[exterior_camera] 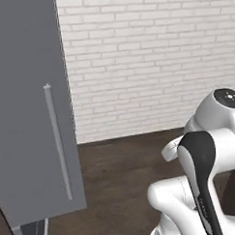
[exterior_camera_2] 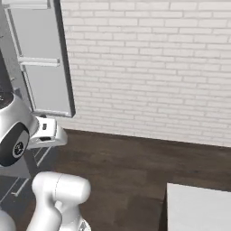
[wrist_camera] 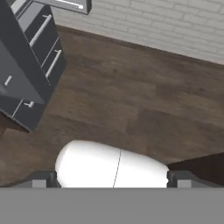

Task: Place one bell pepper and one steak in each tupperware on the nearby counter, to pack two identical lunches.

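Note:
The bell pepper, the steak and the tupperware are out of view. In the hand view my gripper [wrist_camera: 111,180] points down at the dark wood floor, its two dark fingertips [wrist_camera: 40,179] standing far apart at the bottom corners. It is open with nothing between the fingers. The white arm [exterior_camera: 204,169] is folded low in front of the base.
A tall grey door panel [exterior_camera: 32,118] with a long bar handle stands open at the left. A white brick wall [exterior_camera: 150,55] faces me across the wood floor [exterior_camera_2: 131,167]. A dark grey drawer unit [wrist_camera: 30,65] lies left of the hand. A light-grey counter corner [exterior_camera_2: 198,207] sits at the lower right.

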Available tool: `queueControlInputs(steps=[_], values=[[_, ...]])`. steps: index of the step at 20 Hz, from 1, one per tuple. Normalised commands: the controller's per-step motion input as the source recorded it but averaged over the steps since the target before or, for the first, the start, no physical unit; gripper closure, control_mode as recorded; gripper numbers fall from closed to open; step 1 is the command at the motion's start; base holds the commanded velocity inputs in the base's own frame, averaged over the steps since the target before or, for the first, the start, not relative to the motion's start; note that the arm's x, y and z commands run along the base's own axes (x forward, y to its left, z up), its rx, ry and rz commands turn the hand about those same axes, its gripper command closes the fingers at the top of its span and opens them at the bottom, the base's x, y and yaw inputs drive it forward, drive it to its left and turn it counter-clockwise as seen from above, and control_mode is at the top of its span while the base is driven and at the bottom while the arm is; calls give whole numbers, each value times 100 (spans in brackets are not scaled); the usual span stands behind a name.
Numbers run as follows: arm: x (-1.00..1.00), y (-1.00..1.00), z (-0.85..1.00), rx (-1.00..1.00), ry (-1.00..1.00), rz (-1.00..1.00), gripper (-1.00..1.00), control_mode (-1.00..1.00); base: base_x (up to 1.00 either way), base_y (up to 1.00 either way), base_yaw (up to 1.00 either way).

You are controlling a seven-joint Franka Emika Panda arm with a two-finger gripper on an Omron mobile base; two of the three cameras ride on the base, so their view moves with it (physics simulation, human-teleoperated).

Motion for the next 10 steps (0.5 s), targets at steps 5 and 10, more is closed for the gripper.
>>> queueControlInputs(steps=[5,10], values=[[0,0,0,0,0,0,-100,100,100,0,-2],[0,0,0,0,0,0,-100,100,100,0,4]])
